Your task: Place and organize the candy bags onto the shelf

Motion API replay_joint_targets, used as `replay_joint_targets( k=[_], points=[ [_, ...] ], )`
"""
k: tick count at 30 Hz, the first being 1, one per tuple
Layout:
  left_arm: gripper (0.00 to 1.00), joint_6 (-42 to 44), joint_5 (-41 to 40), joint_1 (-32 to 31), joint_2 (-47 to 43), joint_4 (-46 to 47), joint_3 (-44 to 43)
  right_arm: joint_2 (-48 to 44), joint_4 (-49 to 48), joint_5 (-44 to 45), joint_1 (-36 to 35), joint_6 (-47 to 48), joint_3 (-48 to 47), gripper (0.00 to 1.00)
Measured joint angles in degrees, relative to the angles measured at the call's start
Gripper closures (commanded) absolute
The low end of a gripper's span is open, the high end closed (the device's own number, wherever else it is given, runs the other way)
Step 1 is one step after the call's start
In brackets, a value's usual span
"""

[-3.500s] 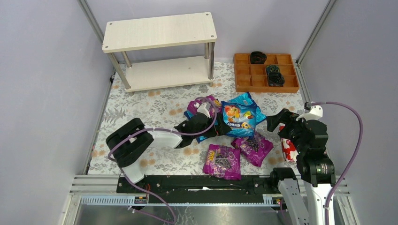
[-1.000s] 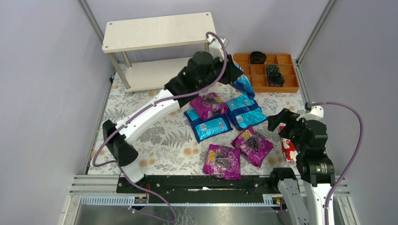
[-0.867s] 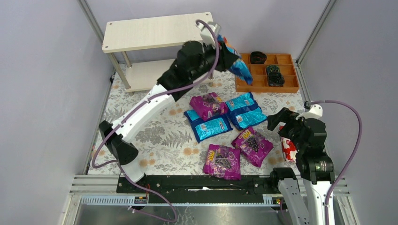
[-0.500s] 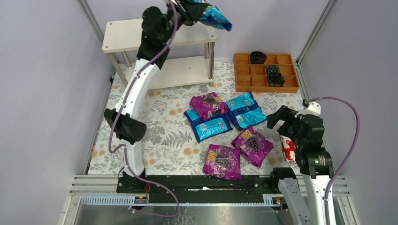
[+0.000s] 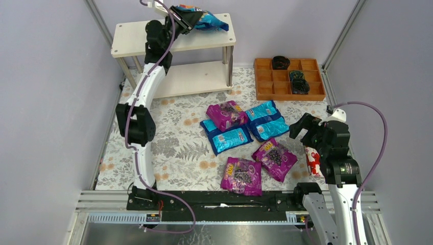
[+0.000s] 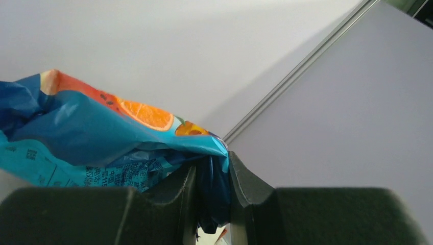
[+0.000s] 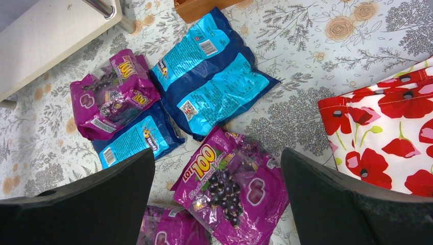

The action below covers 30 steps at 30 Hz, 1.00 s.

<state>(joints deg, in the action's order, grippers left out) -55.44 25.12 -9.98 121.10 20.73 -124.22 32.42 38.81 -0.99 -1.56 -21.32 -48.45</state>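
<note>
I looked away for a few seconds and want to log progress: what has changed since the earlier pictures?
The left tool, shut on a blue candy bag from the pile, lifted it and carried it up and back over the top board of the shelf. The right tool stayed open in place; the other five bags remain on the table.

The arms have white links, black joints, black fingers, purple cables.
</note>
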Motion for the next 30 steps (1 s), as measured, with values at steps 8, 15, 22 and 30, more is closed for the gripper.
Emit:
replay_joint_targets(
  k=[8,15,22,30],
  points=[
    [1.0,-1.62,1.29,-0.33,-4.07,5.62,15.06,0.26,0.0,-0.09,0.0,0.02,0.0,0.0],
    [1.0,-7.74,7.34,1.79,-5.14,3.63,15.72,1.11,-0.02,-0.26,0.0,0.02,0.0,0.0],
    [1.0,-11.76,11.93,3.43,-4.48,0.02,13.86,1.07,-0.04,-0.66,0.0,0.02,0.0,0.0],
    [1.0,-13.66,13.9,3.5,-0.96,-1.66,8.76,0.35,-0.04,-0.66,0.0,0.02,0.0,0.0]
  ],
)
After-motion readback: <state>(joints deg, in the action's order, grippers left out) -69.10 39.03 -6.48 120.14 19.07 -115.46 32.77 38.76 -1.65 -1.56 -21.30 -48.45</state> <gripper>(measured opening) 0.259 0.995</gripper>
